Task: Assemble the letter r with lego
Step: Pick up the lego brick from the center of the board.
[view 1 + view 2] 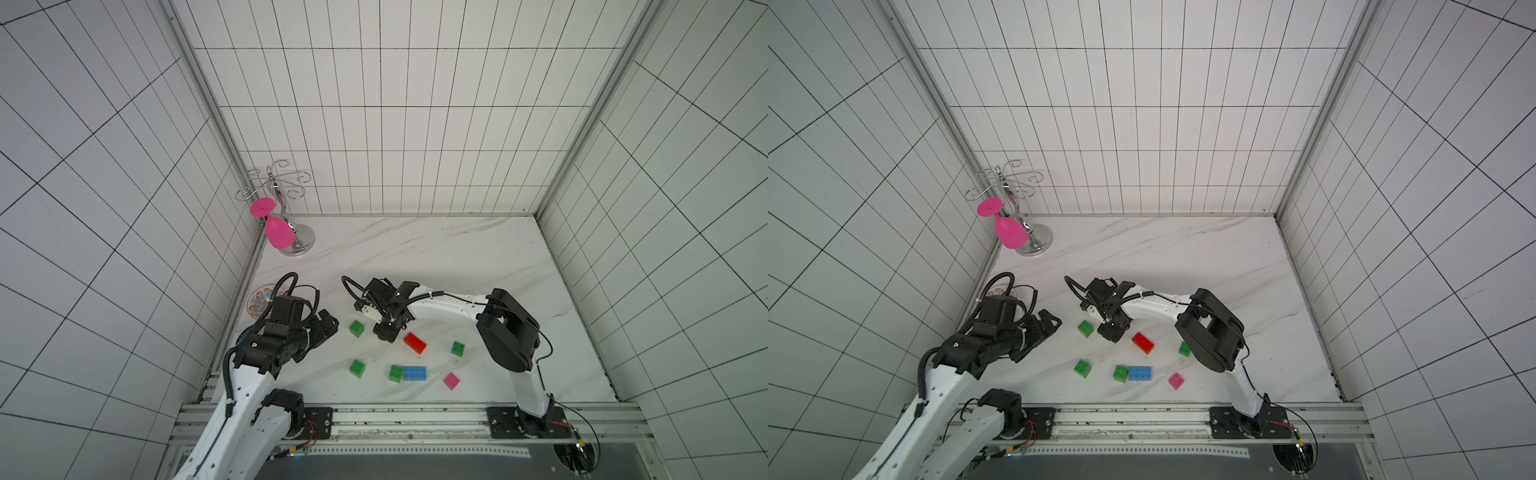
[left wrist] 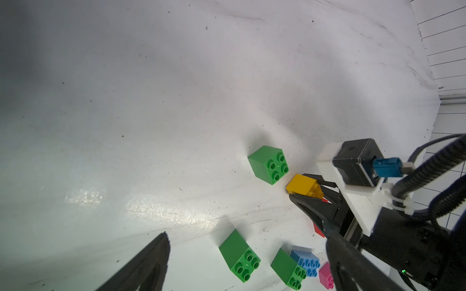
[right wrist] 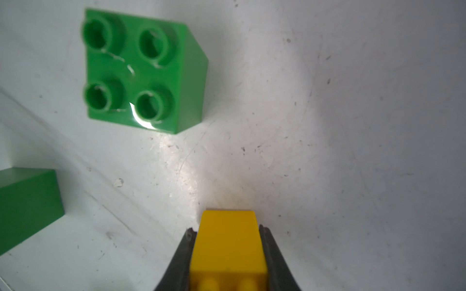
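My right gripper (image 3: 227, 229) is shut on the yellow lego brick (image 3: 228, 241), low over the table; the left wrist view also shows this brick (image 2: 302, 185) between the fingers. In a top view the right gripper (image 1: 384, 334) hides it. A green cube (image 1: 356, 328) sits just left of it, a red brick (image 1: 414, 343) just right. Nearer the front, a green cube (image 1: 357, 368) stands alone, another (image 1: 395, 372) touches the blue brick (image 1: 414, 373), and a pink cube (image 1: 451, 380) lies right. A further green cube (image 1: 457, 348) is by the right arm. My left gripper (image 1: 328, 326) is open and empty.
A chrome glass rack (image 1: 301, 243) with a hanging pink wine glass (image 1: 279, 232) stands in the back left corner. A patterned plate (image 1: 259, 301) lies behind the left arm by the left wall. Tiled walls enclose the marble table (image 1: 436, 257) on three sides.
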Controlling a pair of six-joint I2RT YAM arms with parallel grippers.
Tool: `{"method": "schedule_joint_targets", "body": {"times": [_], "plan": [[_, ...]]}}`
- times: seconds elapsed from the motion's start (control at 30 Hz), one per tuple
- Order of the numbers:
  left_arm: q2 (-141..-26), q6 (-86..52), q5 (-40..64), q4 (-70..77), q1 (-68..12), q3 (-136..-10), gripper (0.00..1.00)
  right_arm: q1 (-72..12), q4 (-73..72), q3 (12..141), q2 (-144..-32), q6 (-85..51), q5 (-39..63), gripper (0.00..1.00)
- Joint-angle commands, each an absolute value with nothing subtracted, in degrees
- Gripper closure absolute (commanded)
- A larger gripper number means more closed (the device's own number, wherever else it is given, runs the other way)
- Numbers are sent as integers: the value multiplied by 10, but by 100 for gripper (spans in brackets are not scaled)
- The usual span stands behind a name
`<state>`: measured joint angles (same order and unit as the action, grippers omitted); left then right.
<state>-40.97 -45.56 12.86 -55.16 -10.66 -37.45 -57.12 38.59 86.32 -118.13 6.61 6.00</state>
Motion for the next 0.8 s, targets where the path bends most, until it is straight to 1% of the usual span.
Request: {"method": "schedule_joint_targets", "body": {"times": [0.0, 0.17, 0.23, 0.4, 0.5, 0.57, 0.63, 0.7, 0.77], "plan": [[-411, -474, 137, -518, -103, -363, 3, -575, 408, 858, -1168, 38, 46, 100], [-446, -489, 146, -441, -103, -350, 3, -568, 417, 823, -1125, -22, -7, 100], [-479, -487, 134, -416, -103, -356, 6, -565, 417, 804, -1100, -42, -36, 100], [-592, -429, 91, -363, -101, -389, 24, -557, 454, 758, -1035, -79, -67, 100], [-680, -395, 114, -349, -100, -410, 34, -555, 474, 743, -1001, -93, -69, 100], [-742, -378, 142, -338, -101, -420, 38, -554, 485, 736, -982, -101, -66, 100], [-790, -370, 166, -318, -106, -421, 40, -554, 492, 730, -962, -107, -62, 100], [-826, -366, 176, -300, -122, -425, 43, -554, 492, 723, -943, -110, -61, 100], [-855, -363, 173, -301, -148, -436, 49, -554, 498, 718, -926, -111, -65, 100]]}}
